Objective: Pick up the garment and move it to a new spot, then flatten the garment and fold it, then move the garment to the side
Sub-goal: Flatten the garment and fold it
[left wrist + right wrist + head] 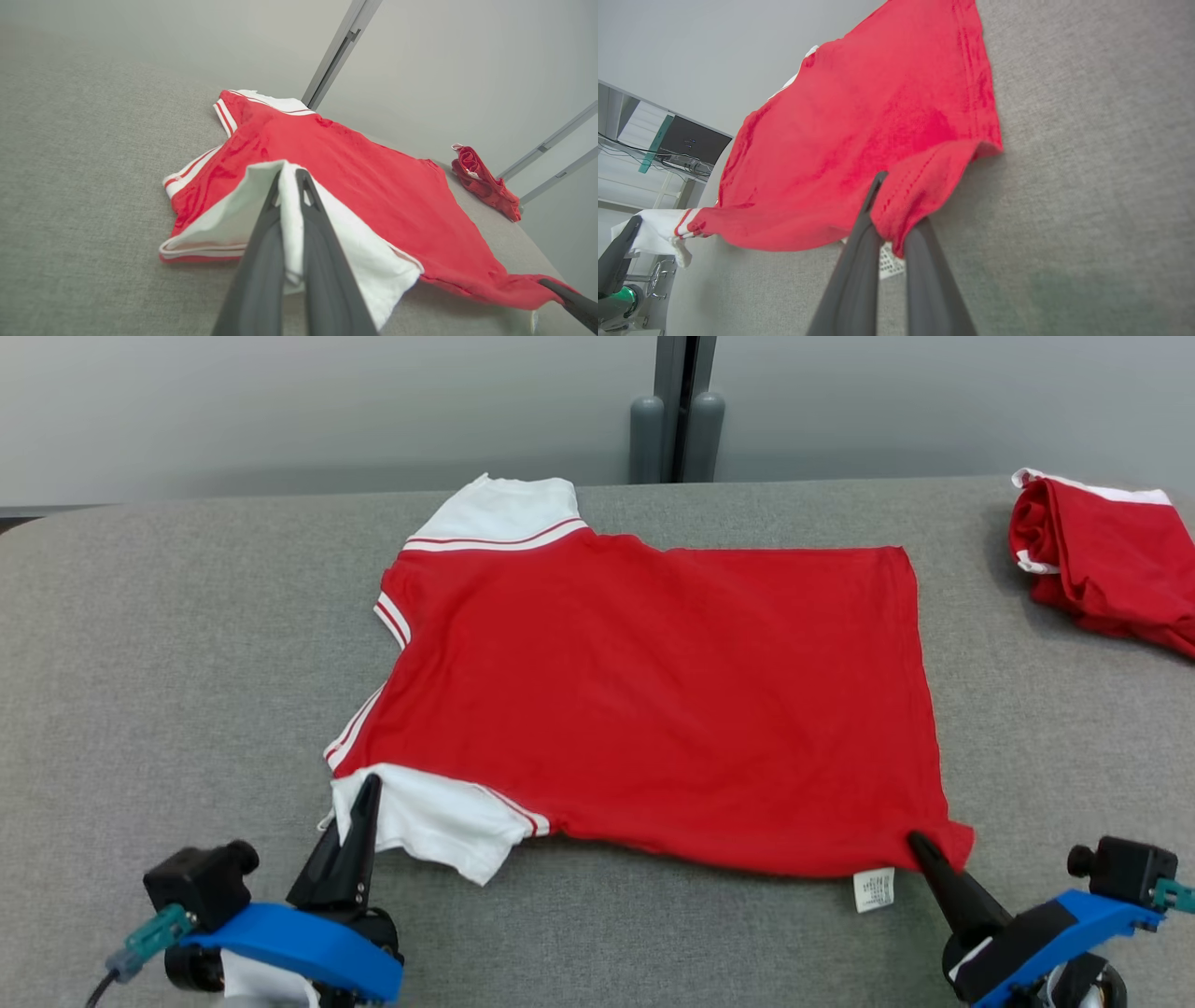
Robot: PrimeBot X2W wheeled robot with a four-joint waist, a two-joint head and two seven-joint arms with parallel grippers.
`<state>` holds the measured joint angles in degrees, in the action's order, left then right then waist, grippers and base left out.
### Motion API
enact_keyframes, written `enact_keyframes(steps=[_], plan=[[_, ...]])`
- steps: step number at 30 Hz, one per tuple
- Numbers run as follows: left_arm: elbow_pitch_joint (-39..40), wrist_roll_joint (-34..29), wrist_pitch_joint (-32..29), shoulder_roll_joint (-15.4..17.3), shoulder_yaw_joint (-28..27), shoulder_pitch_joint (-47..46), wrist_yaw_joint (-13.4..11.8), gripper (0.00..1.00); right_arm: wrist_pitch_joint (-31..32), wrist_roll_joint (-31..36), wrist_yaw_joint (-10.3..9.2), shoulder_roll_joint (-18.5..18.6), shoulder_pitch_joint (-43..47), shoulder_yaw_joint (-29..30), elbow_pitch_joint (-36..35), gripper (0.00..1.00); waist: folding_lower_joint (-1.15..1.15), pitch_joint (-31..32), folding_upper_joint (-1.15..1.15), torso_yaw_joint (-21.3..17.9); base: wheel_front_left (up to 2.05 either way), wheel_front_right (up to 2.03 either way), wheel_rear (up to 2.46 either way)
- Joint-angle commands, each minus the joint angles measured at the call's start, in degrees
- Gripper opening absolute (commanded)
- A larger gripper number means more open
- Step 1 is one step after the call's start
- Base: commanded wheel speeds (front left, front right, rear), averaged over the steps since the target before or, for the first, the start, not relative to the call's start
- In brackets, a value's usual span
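Garment [653, 691] lying mostly flat mid tabletop [168, 663], collar end toward robot's left. Left jaws pressed together on near white sleeve [439, 817]. Right jaws pinching near hem corner [948, 845], just beside label [875, 889]. Looks like fold about to start, imo. Tip: lift both ends together at same height, keep near edge taut, carry straight over to about middle of garment, lay it down there. Sleeve could slip, so go slow. Steer clear of other red garment [1102, 560] at far right.
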<state>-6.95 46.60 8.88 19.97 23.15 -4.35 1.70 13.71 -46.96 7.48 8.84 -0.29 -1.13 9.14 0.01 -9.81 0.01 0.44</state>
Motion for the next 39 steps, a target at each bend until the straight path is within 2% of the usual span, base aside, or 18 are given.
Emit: enact_keyframes(steps=[1,10,24,25,26,27,28,33,39], plan=[[-0.8,-0.6,-0.3,0.6,0.1,-2.0,0.6,0.0,1.1,0.2,0.03,-0.7,-1.5,0.7,0.1,0.0,-0.01,-0.5,-0.01,-0.1,0.0,0.0,0.0],[-5.9,-1.6,-2.1,1.7,0.5,-10.3,2.4,0.0,4.3,1.5,0.03,-2.1,-7.3,3.0,1.5,0.0,-0.01,-3.3,-0.01,-0.6,0.0,0.0,0.0],[-18.1,-2.2,-2.3,0.6,3.7,-22.8,5.3,0.0,4.6,5.4,0.03,-2.5,-18.0,3.0,6.8,0.0,-0.01,-7.1,-0.01,-0.7,0.0,0.0,0.0],[-19.2,-2.1,-2.5,0.5,4.0,-23.4,5.4,0.0,4.3,5.6,0.03,-2.3,-18.5,3.0,7.1,0.2,-0.01,-7.2,-0.01,-0.6,0.0,0.0,0.0],[-20.1,-2.1,-2.4,0.3,4.4,-24.0,5.4,0.18,4.2,5.7,0.03,-2.2,-18.9,3.1,7.4,0.93,-0.01,-7.3,-0.01,-0.5,0.0,0.0,0.0],[-20.9,-2.3,-2.0,0.3,4.6,-24.6,5.5,0.65,3.8,6.2,0.03,-2.0,-19.1,3.2,7.8,1.0,-0.01,-7.3,-0.01,-0.5,0.0,0.0,0.0],[-21.7,-2.4,-1.6,0.3,4.8,-25.1,5.5,1.0,3.6,6.6,0.03,-1.8,-19.3,3.2,8.0,1.0,-0.01,-7.3,-0.01,-0.4,0.0,0.0,0.0],[-24.6,-2.0,1.1,-0.2,5.7,-25.8,5.8,1.0,2.2,7.1,0.03,-1.2,-19.3,2.9,9.2,1.0,-0.01,-6.8,-0.01,-0.4,0.0,0.0,0.0],[-26.5,-2.2,3.1,0.8,6.9,-24.3,5.9,1.0,0.8,7.9,0.03,0.5,-17.5,2.7,9.3,1.0,-0.01,-5.5,-0.01,-0.3,0.0,0.0,0.0]])
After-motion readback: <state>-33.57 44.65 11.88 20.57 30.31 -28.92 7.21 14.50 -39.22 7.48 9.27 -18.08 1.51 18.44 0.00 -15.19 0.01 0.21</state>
